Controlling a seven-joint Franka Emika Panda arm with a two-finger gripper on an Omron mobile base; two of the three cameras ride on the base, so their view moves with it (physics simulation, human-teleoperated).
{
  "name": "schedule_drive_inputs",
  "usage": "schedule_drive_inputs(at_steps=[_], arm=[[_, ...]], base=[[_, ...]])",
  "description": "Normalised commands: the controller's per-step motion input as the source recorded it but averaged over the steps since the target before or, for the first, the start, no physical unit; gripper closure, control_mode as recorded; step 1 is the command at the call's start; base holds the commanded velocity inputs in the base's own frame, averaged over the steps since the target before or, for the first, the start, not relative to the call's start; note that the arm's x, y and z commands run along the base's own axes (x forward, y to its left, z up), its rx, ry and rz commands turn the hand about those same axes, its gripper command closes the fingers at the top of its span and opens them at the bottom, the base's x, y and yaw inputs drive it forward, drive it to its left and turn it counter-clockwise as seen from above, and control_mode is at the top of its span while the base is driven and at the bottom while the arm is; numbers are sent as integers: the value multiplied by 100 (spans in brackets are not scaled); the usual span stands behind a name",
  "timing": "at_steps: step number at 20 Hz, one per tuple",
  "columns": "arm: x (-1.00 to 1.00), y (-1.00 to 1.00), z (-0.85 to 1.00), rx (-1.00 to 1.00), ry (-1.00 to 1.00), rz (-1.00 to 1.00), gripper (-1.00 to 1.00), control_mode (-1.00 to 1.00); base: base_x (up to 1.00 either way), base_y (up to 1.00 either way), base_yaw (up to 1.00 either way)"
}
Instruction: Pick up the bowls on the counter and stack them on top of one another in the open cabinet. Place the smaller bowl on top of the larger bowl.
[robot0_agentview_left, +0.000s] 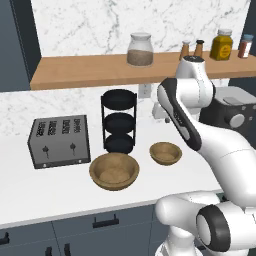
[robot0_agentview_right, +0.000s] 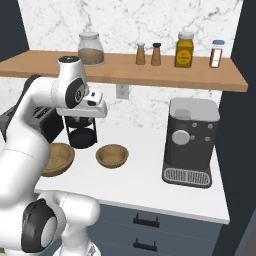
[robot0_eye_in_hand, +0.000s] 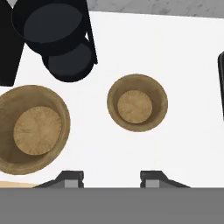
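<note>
The larger bowl (robot0_agentview_left: 114, 171), wide, brown and wooden, sits on the white counter (robot0_agentview_left: 60, 195) to the right of the toaster. To its right rests the smaller bowl (robot0_agentview_left: 165, 153), upright and empty. In the hand view the smaller bowl (robot0_eye_in_hand: 137, 103) lies just ahead of my gripper (robot0_eye_in_hand: 111, 178), and the larger bowl (robot0_eye_in_hand: 33, 129) is off to the left. The gripper hangs well above the counter, open, with nothing between its fingertips (robot0_eye_in_hand: 70, 177). The open cabinet (robot0_agentview_left: 90, 70) is a light-brown shelf on the marble wall above. My arm hides part of the larger bowl (robot0_agentview_right: 57, 159) in the right base view.
A black three-tier stand (robot0_agentview_left: 119, 121) rises behind the bowls, and a grey toaster (robot0_agentview_left: 59, 140) stands to the left. A coffee machine (robot0_agentview_right: 192, 142) sits at the right. The shelf holds a glass jar (robot0_agentview_left: 140, 50) and several spice bottles (robot0_agentview_right: 184, 50); its left part is bare.
</note>
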Motion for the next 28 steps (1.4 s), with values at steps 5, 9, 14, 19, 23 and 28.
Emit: schedule_drive_inputs(at_steps=[5, 9, 14, 19, 23, 28], arm=[[-4, 1, 0, 0, -1, 0, -100, -100], [-42, 1, -1, 0, 0, 0, -100, -100], [-71, -6, -8, 2, -11, -3, -100, -100], [-40, -11, -31, 5, -13, -14, -100, -100], [-1, -18, -41, 6, -2, -22, -100, -100], [6, -36, -42, 15, 1, -20, -100, -100]], base=[[0, 0, 0], [0, 0, 0], [0, 0, 0], [0, 0, 0], [0, 0, 0], [0, 0, 0]])
